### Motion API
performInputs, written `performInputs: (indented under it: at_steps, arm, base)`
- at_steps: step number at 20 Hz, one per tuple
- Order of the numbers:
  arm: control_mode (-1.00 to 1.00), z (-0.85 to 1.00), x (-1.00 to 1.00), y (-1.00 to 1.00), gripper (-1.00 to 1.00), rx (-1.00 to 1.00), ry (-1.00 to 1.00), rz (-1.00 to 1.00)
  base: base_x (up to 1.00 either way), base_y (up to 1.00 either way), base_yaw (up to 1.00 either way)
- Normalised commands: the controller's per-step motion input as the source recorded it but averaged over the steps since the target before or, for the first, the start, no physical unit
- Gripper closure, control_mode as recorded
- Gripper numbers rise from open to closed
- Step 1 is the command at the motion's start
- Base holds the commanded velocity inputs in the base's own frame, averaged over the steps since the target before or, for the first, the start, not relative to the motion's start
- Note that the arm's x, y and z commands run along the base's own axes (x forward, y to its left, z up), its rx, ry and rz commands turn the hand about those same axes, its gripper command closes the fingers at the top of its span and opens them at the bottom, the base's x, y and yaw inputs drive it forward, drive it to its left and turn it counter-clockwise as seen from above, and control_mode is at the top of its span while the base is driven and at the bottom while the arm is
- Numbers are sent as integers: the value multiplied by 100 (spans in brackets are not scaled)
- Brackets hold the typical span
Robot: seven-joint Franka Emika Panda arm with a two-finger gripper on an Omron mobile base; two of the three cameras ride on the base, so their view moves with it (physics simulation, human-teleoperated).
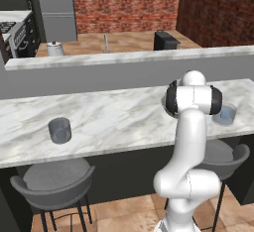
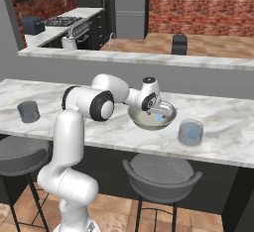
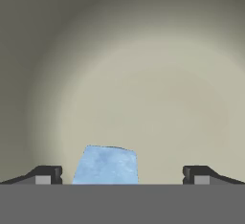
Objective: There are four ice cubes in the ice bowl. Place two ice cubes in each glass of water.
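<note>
With the claw [image 3: 122, 175] spread wide inside the ice bowl [image 2: 144, 122], one ice cube [image 3: 106, 164] lies between its tips; we judge it light, hard, slippery, best pinched across opposite flat faces.

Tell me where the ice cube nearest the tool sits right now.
In the hand view the ice cube lies on the ice bowl floor, between the open tool tips, nearer the left one.
</note>
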Motion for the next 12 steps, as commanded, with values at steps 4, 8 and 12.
performInputs:
  at_steps: [4,8,12]
  arm:
    - [-100,-21,13,-7,-100,0,0,0]
    - [-100,-18,5,-7,-100,0,0,0]
    - [-100,-17,0,-6,-100,0,0,0]
  base:
    - [0,0,0]
    - [0,0,0]
    - [0,0,0]
